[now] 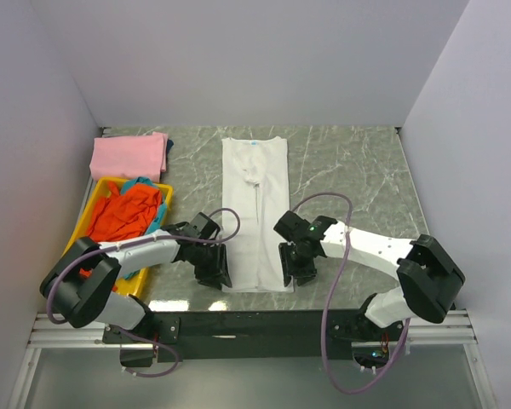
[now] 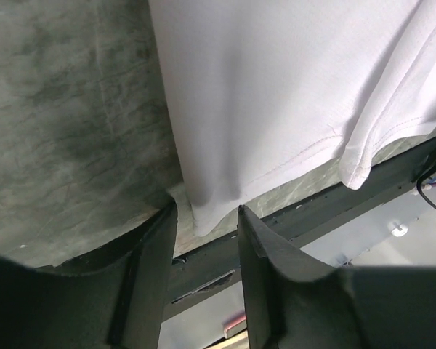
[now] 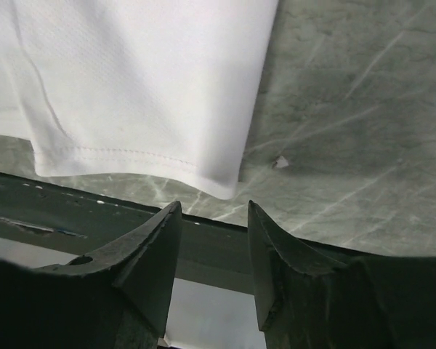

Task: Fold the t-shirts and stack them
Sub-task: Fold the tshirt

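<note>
A white t-shirt point(image 1: 255, 213) lies on the marble table as a long narrow strip, sides folded in, blue neck label at the far end. My left gripper point(image 1: 217, 274) is at its near left corner, open; the shirt's hem corner point(image 2: 207, 211) lies just beyond the fingertips, not held. My right gripper point(image 1: 296, 271) is at the near right corner, open, with the shirt's corner point(image 3: 229, 185) lying free ahead of it. A folded pink t-shirt point(image 1: 129, 156) rests at the back left. Orange-red point(image 1: 123, 215) and teal point(image 1: 157, 217) t-shirts sit crumpled in the tray.
A yellow plastic tray point(image 1: 92, 196) stands at the left, under my left arm. The table's near edge point(image 1: 255, 300) and a black frame rail run right below both grippers. Grey walls enclose the table on three sides.
</note>
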Robot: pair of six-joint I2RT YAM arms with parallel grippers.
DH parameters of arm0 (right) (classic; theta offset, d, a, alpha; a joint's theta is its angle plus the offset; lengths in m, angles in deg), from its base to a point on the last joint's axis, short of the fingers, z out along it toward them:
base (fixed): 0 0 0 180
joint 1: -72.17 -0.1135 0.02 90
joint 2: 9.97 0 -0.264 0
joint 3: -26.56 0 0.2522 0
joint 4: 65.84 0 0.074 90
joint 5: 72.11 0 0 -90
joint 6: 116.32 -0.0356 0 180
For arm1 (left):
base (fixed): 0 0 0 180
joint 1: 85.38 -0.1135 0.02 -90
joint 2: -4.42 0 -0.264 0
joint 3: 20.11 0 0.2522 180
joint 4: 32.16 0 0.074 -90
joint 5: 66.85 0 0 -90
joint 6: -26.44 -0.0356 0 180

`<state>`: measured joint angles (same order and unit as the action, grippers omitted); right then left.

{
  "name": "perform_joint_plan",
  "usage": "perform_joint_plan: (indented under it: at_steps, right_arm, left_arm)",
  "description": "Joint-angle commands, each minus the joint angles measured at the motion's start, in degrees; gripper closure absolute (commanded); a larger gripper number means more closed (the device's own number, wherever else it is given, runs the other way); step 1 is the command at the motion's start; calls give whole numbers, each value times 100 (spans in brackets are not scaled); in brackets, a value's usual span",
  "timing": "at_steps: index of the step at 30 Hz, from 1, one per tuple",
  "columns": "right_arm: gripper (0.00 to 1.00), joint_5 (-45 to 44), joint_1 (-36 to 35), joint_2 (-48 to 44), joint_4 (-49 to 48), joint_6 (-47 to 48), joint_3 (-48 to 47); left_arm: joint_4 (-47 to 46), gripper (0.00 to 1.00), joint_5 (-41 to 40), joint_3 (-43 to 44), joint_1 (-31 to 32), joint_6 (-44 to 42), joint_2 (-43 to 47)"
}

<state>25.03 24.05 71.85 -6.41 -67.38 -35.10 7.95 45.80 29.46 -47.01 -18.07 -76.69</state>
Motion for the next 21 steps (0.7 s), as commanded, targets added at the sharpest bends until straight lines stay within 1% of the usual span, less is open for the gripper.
perform_joint_plan:
  at_steps: [1, 5, 12, 17, 21]
  right_arm:
    - [51, 349, 127, -44, -260, 116, 123]
    - [51, 429, 154, 132, -322, 159, 167]
    - [51, 464, 171, 387, -445, 195, 255]
    - [56, 376, 180, 554, -515, 186, 334]
    - [60, 359, 189, 607, -620, 186, 369]
  left_arm:
    - [230, 54, -517, -162, 13, -41, 112]
    - [151, 55, -455, -215, 13, -32, 77]
    - [37, 62, -359, -268, 4, -58, -28]
    - [2, 68, -367, -320, 13, -41, -20]
    - [-33, 71, -349, -356, 13, -41, -37]
